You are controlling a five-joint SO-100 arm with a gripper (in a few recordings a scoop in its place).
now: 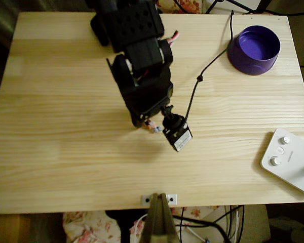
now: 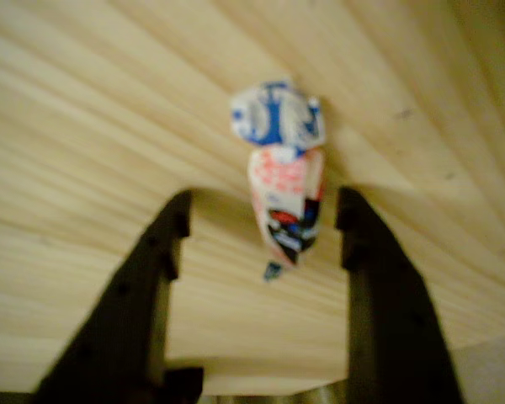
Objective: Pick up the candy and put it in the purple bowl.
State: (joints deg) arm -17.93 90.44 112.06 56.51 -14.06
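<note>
Straddling the candy (image 2: 280, 189) on the table (image 1: 66, 101), pincer (image 2: 261, 215) spread wide, gripping nothing

wrist view: pincer (image 2: 265, 220) stands open, black fingers (image 2: 135, 295) spread apart. candy (image 2: 282, 181) lies on the pale wood counter (image 2: 84, 126), its lower end between the fingertips, touching neither. picture blurred.

Candy (image 2: 281, 181) on table (image 1: 66, 101) centre, btwn jaws; purple bowl (image 1: 254, 49) far top right, overhead view.
</note>
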